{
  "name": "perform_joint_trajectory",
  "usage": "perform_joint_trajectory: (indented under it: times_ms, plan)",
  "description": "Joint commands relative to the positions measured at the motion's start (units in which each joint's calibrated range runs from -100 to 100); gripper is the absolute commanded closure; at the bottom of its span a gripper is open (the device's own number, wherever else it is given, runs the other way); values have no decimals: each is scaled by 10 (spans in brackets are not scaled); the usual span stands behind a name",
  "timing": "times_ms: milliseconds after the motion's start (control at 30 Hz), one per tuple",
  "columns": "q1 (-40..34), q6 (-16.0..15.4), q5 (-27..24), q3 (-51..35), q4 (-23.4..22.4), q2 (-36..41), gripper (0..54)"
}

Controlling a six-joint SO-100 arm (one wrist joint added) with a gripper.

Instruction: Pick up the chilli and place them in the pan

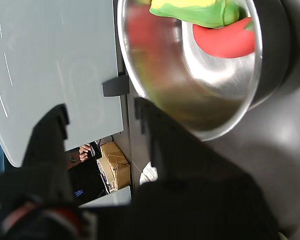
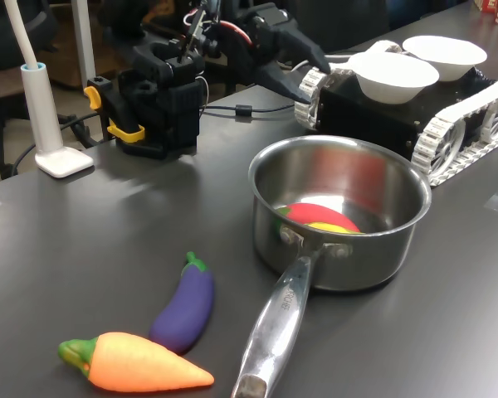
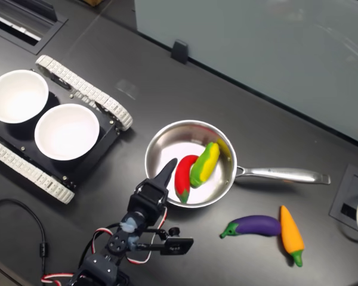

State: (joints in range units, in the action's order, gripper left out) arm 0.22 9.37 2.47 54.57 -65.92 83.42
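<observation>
Lying inside the pan (image 3: 161,149) beside a yellow-green corn toy (image 3: 205,163), the chilli (image 3: 183,177) is already where the task wants it, so the placing looks done and only the arm's retreat seems left. The hand (image 3: 167,169) is empty, poised at the pan's near-left rim in the second exterior view and pointing toward the chilli; its dark fingers sit apart in the wrist view, a moderate gap with nothing between them. The aubergine (image 3: 255,225) and carrot (image 3: 291,234) lie on the surface (image 3: 137,71), well clear on the second exterior view's right.
</observation>
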Motion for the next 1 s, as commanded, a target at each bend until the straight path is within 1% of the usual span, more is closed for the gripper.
perform_joint_trajectory:
  times_ms: [0,267,400,667,967]
  plan:
    - [-22,5,-5,-61,-30,41,433]
    - [-48,2,-2,-75,-81,97,506]
    - [-45,-14,0,-83,-111,113,534]
    - [-48,-40,5,-87,-166,120,536]
    - [-48,-58,-1,-94,-223,120,536]
